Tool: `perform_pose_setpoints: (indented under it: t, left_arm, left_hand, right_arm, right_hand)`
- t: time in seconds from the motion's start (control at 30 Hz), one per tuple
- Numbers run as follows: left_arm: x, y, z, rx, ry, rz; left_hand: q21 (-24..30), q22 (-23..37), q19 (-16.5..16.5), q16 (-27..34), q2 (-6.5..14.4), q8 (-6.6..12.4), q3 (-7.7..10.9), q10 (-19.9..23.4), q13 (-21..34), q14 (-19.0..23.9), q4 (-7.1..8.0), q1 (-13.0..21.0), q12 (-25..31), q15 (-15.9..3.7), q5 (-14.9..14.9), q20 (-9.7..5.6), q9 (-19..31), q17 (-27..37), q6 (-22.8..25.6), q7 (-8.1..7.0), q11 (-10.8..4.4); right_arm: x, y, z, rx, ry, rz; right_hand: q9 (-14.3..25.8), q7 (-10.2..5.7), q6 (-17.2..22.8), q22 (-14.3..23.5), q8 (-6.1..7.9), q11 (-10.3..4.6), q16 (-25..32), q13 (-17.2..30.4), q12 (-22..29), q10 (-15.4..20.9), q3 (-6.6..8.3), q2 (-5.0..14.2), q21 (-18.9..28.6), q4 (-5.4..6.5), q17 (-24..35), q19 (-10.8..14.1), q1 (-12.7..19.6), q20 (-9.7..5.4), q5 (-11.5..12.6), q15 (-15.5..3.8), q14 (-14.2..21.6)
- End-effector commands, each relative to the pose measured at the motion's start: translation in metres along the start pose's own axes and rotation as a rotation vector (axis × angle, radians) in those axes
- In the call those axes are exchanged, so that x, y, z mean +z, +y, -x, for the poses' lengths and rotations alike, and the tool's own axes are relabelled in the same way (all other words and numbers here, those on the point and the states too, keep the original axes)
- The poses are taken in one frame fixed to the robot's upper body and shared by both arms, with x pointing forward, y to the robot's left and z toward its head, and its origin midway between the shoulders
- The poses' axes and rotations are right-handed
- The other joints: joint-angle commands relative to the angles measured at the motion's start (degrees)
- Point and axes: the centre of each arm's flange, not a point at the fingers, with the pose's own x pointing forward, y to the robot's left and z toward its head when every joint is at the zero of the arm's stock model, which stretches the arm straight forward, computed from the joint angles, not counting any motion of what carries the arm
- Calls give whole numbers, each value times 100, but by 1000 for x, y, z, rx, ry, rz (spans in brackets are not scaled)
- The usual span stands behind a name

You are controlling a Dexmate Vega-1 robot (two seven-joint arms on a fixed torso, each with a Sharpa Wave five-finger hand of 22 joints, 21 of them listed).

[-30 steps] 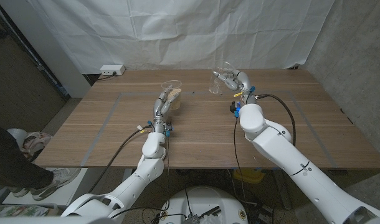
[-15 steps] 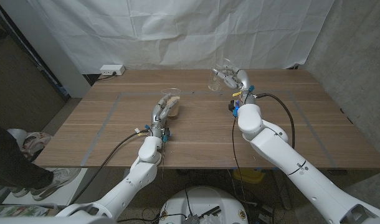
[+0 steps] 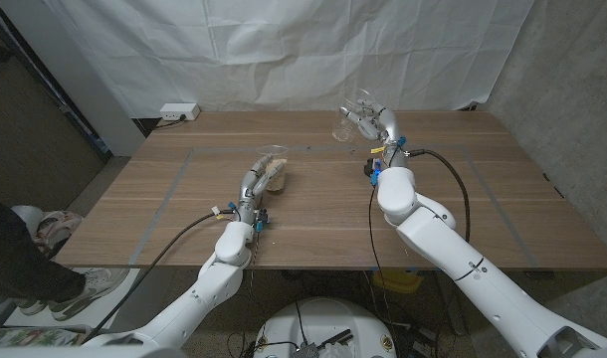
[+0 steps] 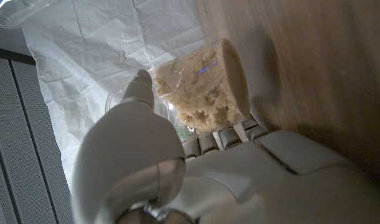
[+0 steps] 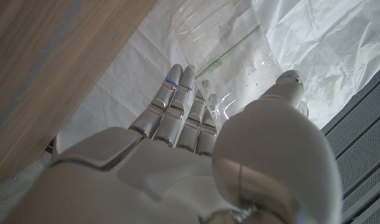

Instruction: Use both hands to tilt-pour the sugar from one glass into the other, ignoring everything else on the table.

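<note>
The glass of sugar [image 3: 275, 168] is seen on the wooden table [image 3: 483, 199], left of centre, with its base on the surface in the head view. It is gripped by the left hand [image 3: 260, 177], whose fingers are wrapped around its wall from the near side; the left arm is stretched forward from the lower left corner. In the left wrist view the sugar [image 4: 199, 93] is seen as pale, clumped grains packed against the clear wall, with the thumb [image 4: 140, 93] laid across one side and the fingers [image 4: 212, 140] curled under the other.

The empty glass [image 3: 355, 116] is held lifted off the table and tilted, towards the far edge right of centre. It is clasped by the right hand [image 3: 375, 124], with the forearm raised steeply from the elbow. In the right wrist view the fingers [image 5: 180, 112] are extended against the clear glass wall [image 5: 215, 31].

The two glasses are well apart.

A green line with a small green mark is visible on the empty glass. A white cloth backdrop [image 3: 284, 50] hangs behind the table, and a white power strip [image 3: 179, 112] lies at its far left corner.
</note>
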Motion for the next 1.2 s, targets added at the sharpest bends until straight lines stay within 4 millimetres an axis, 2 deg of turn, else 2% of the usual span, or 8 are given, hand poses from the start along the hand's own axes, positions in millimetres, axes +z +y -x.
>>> perform_pose_setpoints:
  t: [0.03,0.63,0.67,0.8,0.93,1.0,1.1,1.2]
  left_arm:
    - [19,5,-1,-97,-27,-90]
    - [32,11,13,-116,-68,-116]
    - [32,11,14,-115,-72,-112]
    - [32,10,16,-117,-80,-110]
    - [34,11,15,-115,-88,-123]
    - [34,11,15,-102,-99,-116]
    - [35,10,15,-71,-120,-112]
    - [36,10,14,-54,-134,-107]
  left_hand:
    - [-46,16,-115,-19,-147,-179,-108,-297,-7,-183,6,-46,-33,-104,82,63,-4,32,-273,45,67]
    - [-126,21,-311,-8,-235,-378,-273,-711,-33,-493,66,-174,-25,15,254,172,-4,77,-591,40,101]
    - [-127,23,-306,33,-230,-306,-317,-546,-38,-495,94,-211,81,3,320,167,0,92,-385,-35,51]
    - [-97,24,-226,86,-253,-281,-352,-403,-49,-405,84,-194,149,-53,384,137,0,95,-280,-47,-24]
    - [-96,23,-218,105,-324,-264,-397,-355,-55,-366,58,-174,171,-26,428,175,-1,90,-206,-65,22]
    - [-65,23,-129,181,-342,-172,-439,-27,-72,-207,8,-55,294,-110,583,134,0,91,152,-232,-27]
    - [-10,24,6,272,-170,-42,-407,572,-98,27,-40,176,483,-251,784,66,-2,87,758,-459,-169]
    - [28,23,88,332,-65,67,-388,903,-117,226,-69,317,571,-340,862,19,-8,73,1259,-531,-268]
  right_arm:
    - [-1,-4,2,-22,-3,1]
    - [2,-6,11,-73,-60,-24]
    - [2,-6,12,-69,-65,-21]
    - [1,-5,13,-76,-71,-17]
    - [1,-5,14,-94,-74,-23]
    - [1,-6,14,-89,-88,-30]
    - [1,-5,14,-89,-80,-35]
    - [2,-5,13,-84,-87,-30]
  right_hand:
    - [13,-12,37,7,1,9,-32,13,1,16,-21,11,29,27,24,-2,11,-342,26,-878,25]
    - [16,-15,42,2,-2,-10,-49,15,0,37,-21,13,58,38,33,1,26,-365,44,-889,54]
    - [17,-17,41,2,-3,-12,-50,15,-2,36,-20,14,60,39,33,4,27,-368,45,-890,55]
    - [19,-22,40,1,-4,-9,-55,14,-2,41,-21,15,65,42,34,3,28,-369,48,-888,58]
    - [19,-26,38,0,-6,-12,-62,14,-3,43,-25,14,70,51,35,0,21,-371,51,-882,61]
    - [19,-27,43,-1,-5,-14,-62,13,-5,43,-26,15,74,54,36,4,18,-371,52,-882,66]
    - [18,-25,42,-2,-7,-21,-67,12,-7,43,-27,15,78,59,37,0,16,-375,55,-882,68]
    - [17,-28,38,-2,-11,-21,-72,12,-7,48,-28,15,82,63,38,-1,15,-372,58,-883,68]
